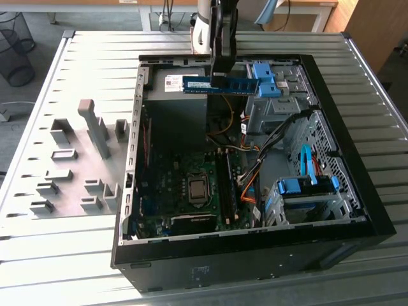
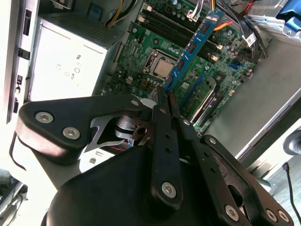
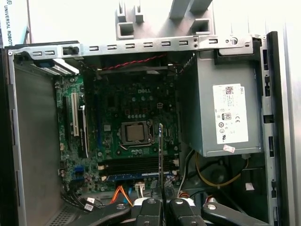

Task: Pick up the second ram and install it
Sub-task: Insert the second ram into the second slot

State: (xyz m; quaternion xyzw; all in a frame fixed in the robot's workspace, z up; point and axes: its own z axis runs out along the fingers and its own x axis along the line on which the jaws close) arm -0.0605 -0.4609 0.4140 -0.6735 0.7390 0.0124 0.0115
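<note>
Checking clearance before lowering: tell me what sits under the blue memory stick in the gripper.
In the first wrist view, the blue memory stick hangs over the green motherboard, crossing its black memory slots beside the silver processor socket. The board and its slots are visible beneath it.

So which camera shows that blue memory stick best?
The exterior view: the second ram faces it broadside, with its whole length and chips visible, held by the gripper. The second wrist view shows it foreshortened; the first wrist view sees it edge-on.

A slatted metal table carries an open computer case and a grey fixture.
</note>
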